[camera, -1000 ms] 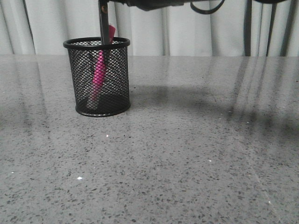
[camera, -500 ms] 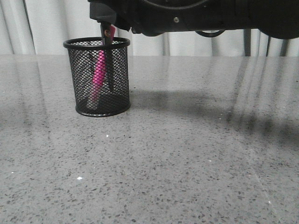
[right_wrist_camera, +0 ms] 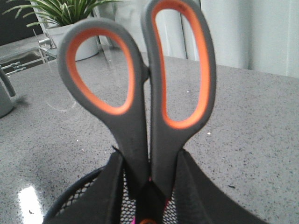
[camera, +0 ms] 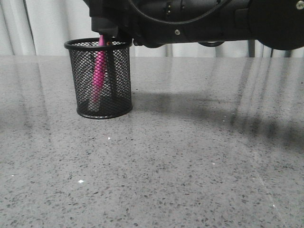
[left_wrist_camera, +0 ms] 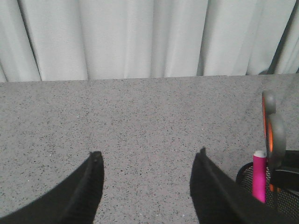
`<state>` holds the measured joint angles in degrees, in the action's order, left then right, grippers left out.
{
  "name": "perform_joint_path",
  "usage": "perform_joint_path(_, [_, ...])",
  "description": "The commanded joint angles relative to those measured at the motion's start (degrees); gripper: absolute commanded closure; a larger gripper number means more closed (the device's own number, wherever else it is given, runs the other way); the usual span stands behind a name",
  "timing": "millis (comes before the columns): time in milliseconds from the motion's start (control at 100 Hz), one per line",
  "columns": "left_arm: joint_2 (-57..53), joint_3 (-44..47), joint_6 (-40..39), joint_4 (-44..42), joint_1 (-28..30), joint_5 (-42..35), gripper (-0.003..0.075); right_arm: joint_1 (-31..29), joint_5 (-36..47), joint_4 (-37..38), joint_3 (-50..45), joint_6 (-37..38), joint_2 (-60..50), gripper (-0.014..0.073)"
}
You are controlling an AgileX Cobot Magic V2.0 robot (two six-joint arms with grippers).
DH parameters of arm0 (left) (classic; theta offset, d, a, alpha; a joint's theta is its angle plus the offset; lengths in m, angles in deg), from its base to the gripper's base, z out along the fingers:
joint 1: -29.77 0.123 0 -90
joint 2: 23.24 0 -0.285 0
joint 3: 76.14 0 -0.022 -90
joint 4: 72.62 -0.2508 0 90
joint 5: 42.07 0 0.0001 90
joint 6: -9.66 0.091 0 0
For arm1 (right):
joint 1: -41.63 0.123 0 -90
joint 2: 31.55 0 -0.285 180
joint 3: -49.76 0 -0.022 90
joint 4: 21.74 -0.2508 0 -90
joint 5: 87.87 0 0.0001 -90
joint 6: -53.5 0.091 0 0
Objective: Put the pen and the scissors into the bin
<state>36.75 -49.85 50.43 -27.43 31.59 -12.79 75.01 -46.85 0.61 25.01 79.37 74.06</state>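
Scissors held in the bin

The right pincer (right_wrist_camera: pixel 148 184) clamps the scissors (right_wrist_camera: pixel 140 98) upright inside the bin (camera: pixel 99 78), beside the pen (camera: pixel 99 66); the left pincer (left_wrist_camera: pixel 145 186) gapes wide, holding nothing.

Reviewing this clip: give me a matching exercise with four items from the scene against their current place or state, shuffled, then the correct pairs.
Items:
1. pen
2. scissors
3. left gripper
4. bin

States:
A. open, nothing between its fingers
B. standing on the table, left of centre in the front view
C. gripped below the handles, blades down in the cup
D. leaning inside the mesh cup

Pairs: 1-D, 2-C, 3-A, 4-B
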Motion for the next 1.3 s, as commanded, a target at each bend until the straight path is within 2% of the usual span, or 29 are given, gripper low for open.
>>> perform_joint_path(0, [-0.8,-1.5,-0.6,2.0,0.1,-2.5,0.0335,0.0,3.7,-0.1,1.1,-0.7,-2.4,0.0669])
perform_joint_path(80, [-0.8,-1.5,-0.6,2.0,0.1,-2.5,0.0335,0.0,4.5,1.6,1.1,-0.7,-2.4,0.0642])
perform_joint_path(150, [-0.8,-1.5,-0.6,2.0,0.1,-2.5,0.0335,0.0,5.2,2.5,1.1,-0.7,-2.4,0.0578])
perform_joint_path(340, [-0.8,-1.5,-0.6,2.0,0.1,-2.5,0.0335,-0.1,6.2,2.5,1.1,-0.7,-2.4,0.028])
perform_joint_path(410, [-0.8,-1.5,-0.6,2.0,0.1,-2.5,0.0335,-0.4,8.7,2.5,1.1,-0.7,-2.6,0.0242])
perform_joint_path(510, [-0.8,-1.5,-0.6,2.0,0.1,-2.5,0.0335,-1.1,11.5,2.5,1.1,-0.7,-3.9,0.0244])
perform_joint_path(710, [-0.8,-1.5,-0.6,2.0,0.1,-2.5,0.0335,-5.0,10.8,2.5,1.1,-0.7,-10.1,0.0263])
perform_joint_path(800, [-0.8,-1.5,-0.6,2.0,0.1,-2.5,0.0335,-7.3,6.4,2.5,1.1,-0.7,-14.6,0.036])
perform_joint_path(900, [-0.8,-1.5,-0.6,2.0,0.1,-2.5,0.0345,-10.0,-2.9,2.4,1.1,-0.7,-20.3,0.0538])
perform_joint_path(980, [-0.8,-1.5,-0.6,2.0,0.1,-2.5,0.043,-11.9,-12.3,2.4,1.1,-0.7,-25.2,0.0671])
perform_joint_path(1080, [-0.8,-1.5,-0.6,2.0,0.1,-2.0,0.0615,-14.5,-25.5,2.4,1.0,-0.7,-30.6,0.0662])
perform_joint_path(1140, [-1.0,-1.5,0.2,1.8,0.1,-1.5,0.0744,-16.9,-29.4,2.4,-0.1,-0.7,-33.8,0.0662])
perform_joint_path(1290, [-4.0,0.8,1.3,1.3,0.1,-4.5,0.0742,-24.1,-28.5,2.4,-7.2,-0.7,-43.6,0.0662])
